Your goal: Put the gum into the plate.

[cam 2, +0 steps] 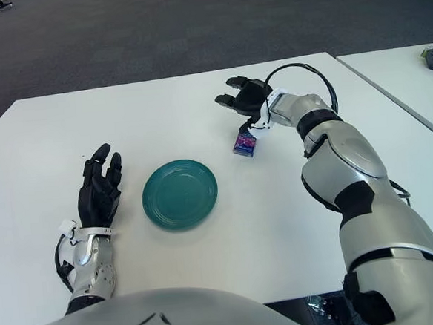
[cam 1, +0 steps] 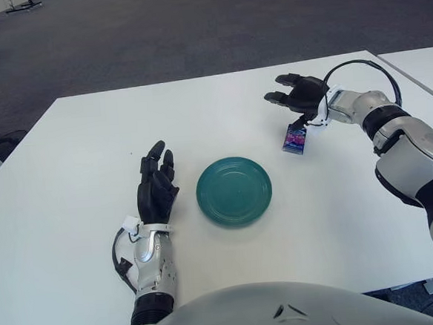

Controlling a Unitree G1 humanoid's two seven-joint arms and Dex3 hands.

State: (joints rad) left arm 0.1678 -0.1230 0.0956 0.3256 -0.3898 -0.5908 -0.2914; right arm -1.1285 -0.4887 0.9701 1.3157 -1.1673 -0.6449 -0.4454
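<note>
Right hand hovers spread above the gum pack on a white table.
The gum stands right of the green plate, apparently untouched; the left hand shows open beside the plate's left.

Gum pack: print too small to read; no other txt.

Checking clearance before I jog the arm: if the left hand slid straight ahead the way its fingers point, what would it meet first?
Probably nothing: the left hand points up the bare white table, passing left of the green plate. The gum pack sits far right, under the right hand.
</note>
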